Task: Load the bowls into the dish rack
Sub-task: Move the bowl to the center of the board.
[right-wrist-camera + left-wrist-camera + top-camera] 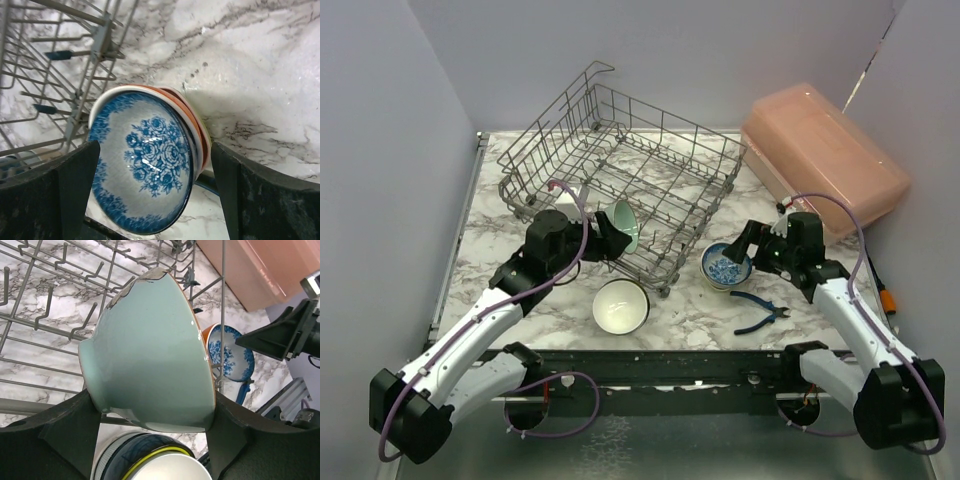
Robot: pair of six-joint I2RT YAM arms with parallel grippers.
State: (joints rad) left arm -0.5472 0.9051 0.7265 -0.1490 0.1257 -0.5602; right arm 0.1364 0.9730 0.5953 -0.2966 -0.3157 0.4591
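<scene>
One mint bowl point(150, 355) stands on edge, clamped in my left gripper point(150, 426), dish rack point(620, 160) slots at twelve o'clock; right gripper point(150, 150) gapes.

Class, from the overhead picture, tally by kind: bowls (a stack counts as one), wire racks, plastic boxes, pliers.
Bowls: 3 (mint green bowl, blue-patterned stack, white-lined bowl)
dish rack: 1
pink box: 1
pliers: 1
Total: 6
The white shape at the rack's left corner is unclear, so not counted.
</scene>
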